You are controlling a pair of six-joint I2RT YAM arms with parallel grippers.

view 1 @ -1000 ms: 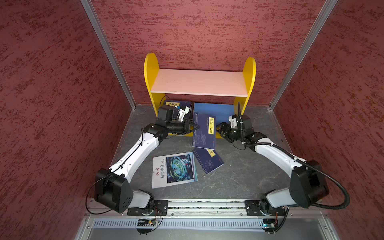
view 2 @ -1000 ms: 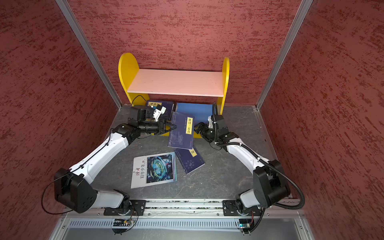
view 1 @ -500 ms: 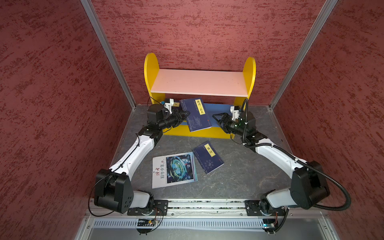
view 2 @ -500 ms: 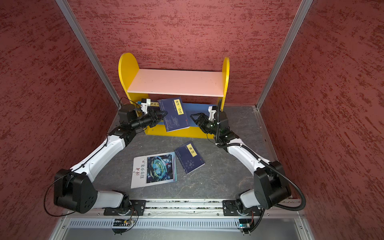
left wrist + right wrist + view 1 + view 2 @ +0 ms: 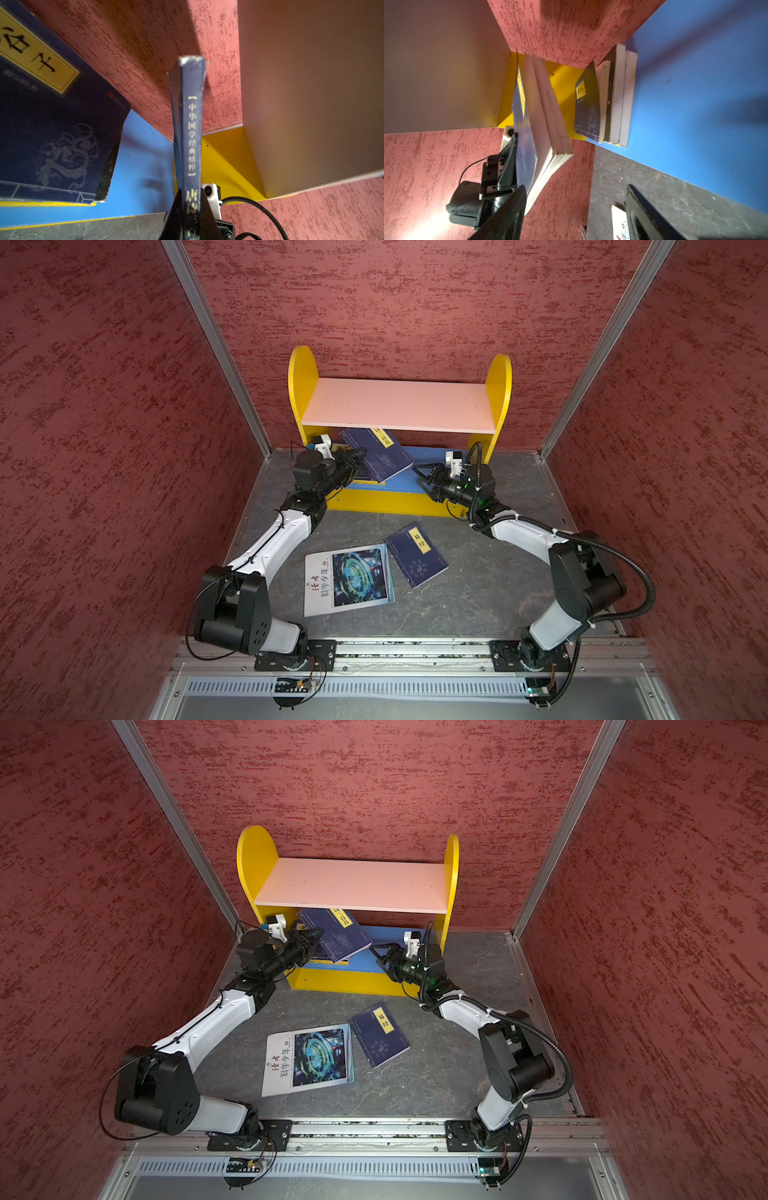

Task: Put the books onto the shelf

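The step in hand looked like shelving one book: the left claw (image 5: 358,455) was pinching the held navy book (image 5: 380,452) by its spine, and the book hung tilted at the mouth of the shelf (image 5: 298,381), partly under the pink upper board (image 5: 399,404) and above the blue lower board (image 5: 695,83). The right claw (image 5: 420,476) stood spread and empty at the shelf's front edge, just beside the book's free corner. A stack (image 5: 616,99) of books already lay flat on the lower board, toward the shelf's left side. The next move probably called for pushing the book deeper in and lowering it flat, with the right claw steadying the free edge. What stood in the way was the stack, which took up that side of the lower board, and the low gap under the upper board, which the tilted cover could catch on. In front of the shelf, on the tabletop (image 5: 478,593), the magazine (image 5: 348,578) and the loose navy book (image 5: 415,553) lay touching, yet to be shelved.
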